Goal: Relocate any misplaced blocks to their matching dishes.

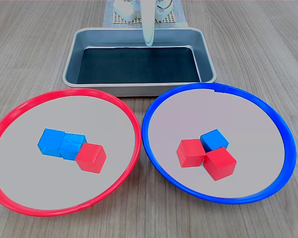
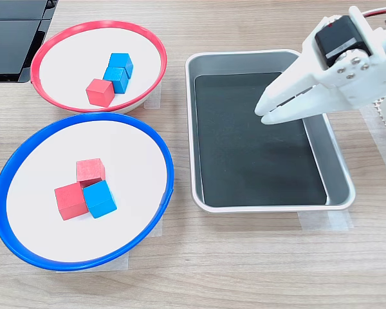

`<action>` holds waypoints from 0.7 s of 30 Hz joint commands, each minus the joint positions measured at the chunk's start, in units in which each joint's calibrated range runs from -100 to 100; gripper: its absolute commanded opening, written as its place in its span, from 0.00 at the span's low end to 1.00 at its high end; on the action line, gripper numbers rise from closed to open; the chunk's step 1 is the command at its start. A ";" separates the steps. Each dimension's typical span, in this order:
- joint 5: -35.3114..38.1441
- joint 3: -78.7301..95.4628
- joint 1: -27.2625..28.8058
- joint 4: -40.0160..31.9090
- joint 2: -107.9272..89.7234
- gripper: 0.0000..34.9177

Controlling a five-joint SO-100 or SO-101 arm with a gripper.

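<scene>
The red-rimmed dish point(image 1: 39, 178) point(image 2: 71, 64) holds two blue blocks point(image 1: 51, 141) point(image 1: 72, 146) side by side, with a red block point(image 1: 91, 157) touching them. Inside the blue-rimmed dish point(image 1: 248, 129) point(image 2: 116, 154) two red blocks point(image 2: 90, 171) point(image 2: 70, 200) and one blue block point(image 2: 100, 198) sit clustered together. My white gripper point(image 2: 264, 112) point(image 1: 149, 42) hangs above the grey metal tray, away from both dishes. Its fingers are together and nothing is between them.
The rectangular grey tray point(image 2: 244, 56) point(image 1: 89, 32) with a dark bottom holds nothing and stands behind the dishes in the first exterior view. A black object point(image 2: 13, 32) lies at the second exterior view's top left. The arm's base point(image 1: 139, 15) is behind the tray.
</scene>
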 commanded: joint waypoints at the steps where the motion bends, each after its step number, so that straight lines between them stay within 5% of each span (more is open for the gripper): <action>1: 0.24 -3.65 0.12 -1.56 5.03 0.01; 12: 2.64 -70.56 3.61 2.90 69.51 0.01; 21: 6.11 -100.32 7.28 5.46 98.68 0.06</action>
